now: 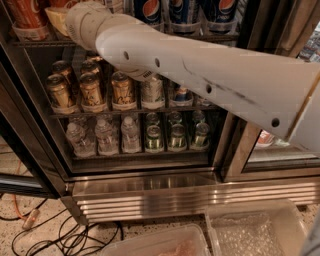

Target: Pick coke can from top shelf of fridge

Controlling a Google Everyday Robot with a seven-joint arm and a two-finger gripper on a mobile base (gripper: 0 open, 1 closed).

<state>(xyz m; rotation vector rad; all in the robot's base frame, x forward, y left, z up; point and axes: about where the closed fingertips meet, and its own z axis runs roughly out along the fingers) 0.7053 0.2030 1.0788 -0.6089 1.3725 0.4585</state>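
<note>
The fridge (150,197) stands open in front of me. Its top shelf (30,44) runs along the upper edge of the camera view. A red coke can (27,14) stands at the shelf's left end in a clear tray, with only its lower part in view. My white arm (200,70) reaches from the right across the fridge to the top left. My gripper (56,17) is at the arm's end, right beside the coke can. Only a yellowish part of it shows past the wrist, and the rest is cut off by the view's edge.
Blue Pepsi cans (182,11) stand on the top shelf to the right. Gold and silver cans (92,90) fill the shelf below, with water bottles (102,135) and green cans (175,132) under them. Cables (65,232) lie on the floor, and clear plastic bins (255,230) stand in front of the fridge.
</note>
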